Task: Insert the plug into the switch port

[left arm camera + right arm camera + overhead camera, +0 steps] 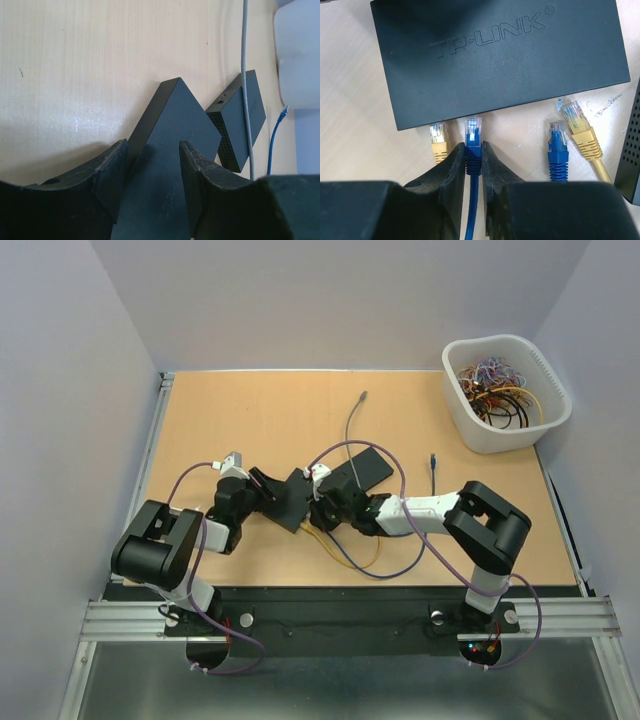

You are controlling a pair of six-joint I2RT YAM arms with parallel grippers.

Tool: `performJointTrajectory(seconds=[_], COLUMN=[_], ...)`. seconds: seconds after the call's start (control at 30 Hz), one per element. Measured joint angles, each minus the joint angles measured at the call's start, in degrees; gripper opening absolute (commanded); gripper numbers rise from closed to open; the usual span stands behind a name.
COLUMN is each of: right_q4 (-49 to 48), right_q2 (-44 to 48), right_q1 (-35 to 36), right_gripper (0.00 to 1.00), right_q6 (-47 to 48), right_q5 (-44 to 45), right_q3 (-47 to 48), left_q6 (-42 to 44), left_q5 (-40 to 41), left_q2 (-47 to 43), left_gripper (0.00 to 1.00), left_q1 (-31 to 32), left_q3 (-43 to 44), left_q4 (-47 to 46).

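The black TP-LINK switch (pixel 293 500) (pixel 500 55) lies between the two arms. My left gripper (pixel 262 483) (pixel 152 170) is half open at its near end, one finger (pixel 112 175) against its side, the other (pixel 192 177) over its top face (pixel 165 130). My right gripper (pixel 322 512) (pixel 473 146) is shut on the blue plug (pixel 473 131) by its ribbed boot. The plug's clear tip touches the switch's port edge; the port itself is hidden under that edge. A yellow plug (pixel 438 137) sits just left of it at the same edge.
A second black perforated box (pixel 357 470) (pixel 240 125) (pixel 631 160) lies just behind. Loose blue (pixel 558 145) and yellow (pixel 581 129) plugs lie right of my fingers. A grey cable (pixel 353 425), a blue cable (pixel 432 466) and a white bin of cables (pixel 505 390) are farther back.
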State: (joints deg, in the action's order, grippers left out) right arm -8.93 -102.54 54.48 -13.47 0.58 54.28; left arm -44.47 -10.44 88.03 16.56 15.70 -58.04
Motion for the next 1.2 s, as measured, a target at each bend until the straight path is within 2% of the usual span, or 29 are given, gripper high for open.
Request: performJointTrajectory(seconds=[0.43, 0.93, 1.2], right_q4=[0.44, 2.01, 2.36], right_q2=[-2.05, -2.19, -3.04], right_q1=[0.00, 0.37, 0.33], right_gripper=[0.00, 0.01, 0.01], right_q6=[-0.48, -1.09, 3.63], right_q5=[0.33, 5.11, 2.71], right_q3=[1.53, 2.78, 3.52], left_q6=[0.04, 0.11, 0.79], left_q5=[0.48, 0.61, 0.24], left_q2=[1.16, 2.23, 3.52], left_gripper=[0.55, 0.53, 0.52], left_q1=[0.15, 0.17, 0.17], left_q3=[-0.24, -0.24, -0.37], left_q4=[-2.23, -3.91, -5.81])
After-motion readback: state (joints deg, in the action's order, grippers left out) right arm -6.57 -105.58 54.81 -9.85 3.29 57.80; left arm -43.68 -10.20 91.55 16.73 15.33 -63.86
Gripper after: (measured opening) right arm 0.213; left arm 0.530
